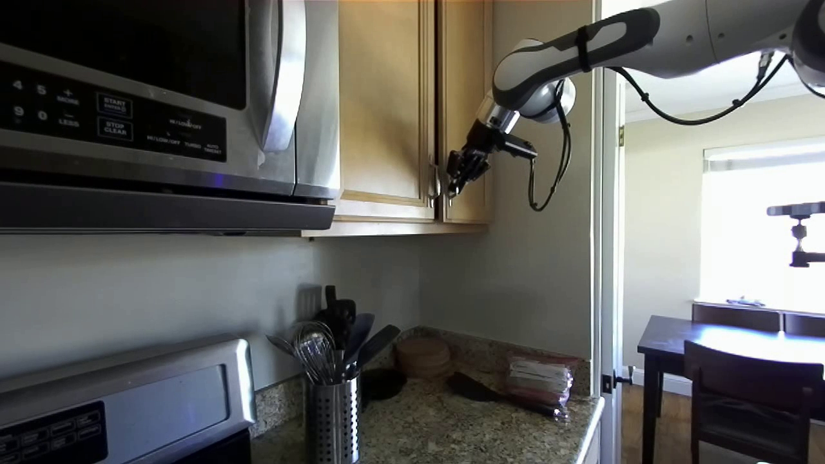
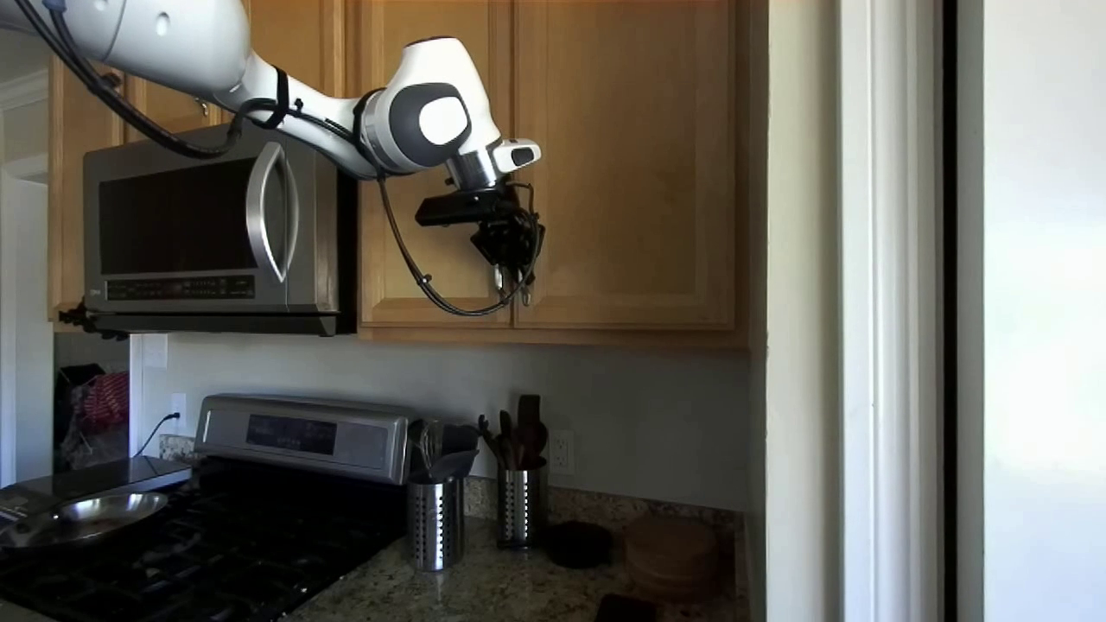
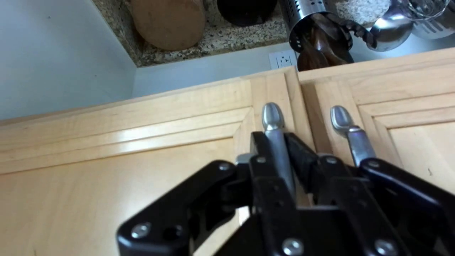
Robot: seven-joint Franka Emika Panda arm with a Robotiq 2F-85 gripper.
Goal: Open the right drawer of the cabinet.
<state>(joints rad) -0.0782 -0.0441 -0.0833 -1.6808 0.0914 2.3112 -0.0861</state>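
The cabinet (image 2: 553,335) is light maple with two doors. Its right-hand door (image 2: 626,155) shows in both exterior views (image 1: 463,71) and fills the left of the wrist view (image 3: 124,199). Its metal bar handle (image 3: 273,115) stands between my gripper's (image 3: 275,140) black fingers, which close on it from both sides; my palm hides its far end. The gripper also shows at the handle in both exterior views (image 1: 451,183) (image 2: 518,259). A dark strip shows along the door's edge; I cannot tell whether it stands slightly ajar.
The twin door (image 3: 426,156) and its handle (image 3: 360,142) are close beside my fingers. A side wall (image 1: 535,270) adjoins the right door. The microwave (image 2: 173,216) is beside the cabinet. Utensil holders (image 2: 436,527) stand on the counter (image 1: 451,432) below.
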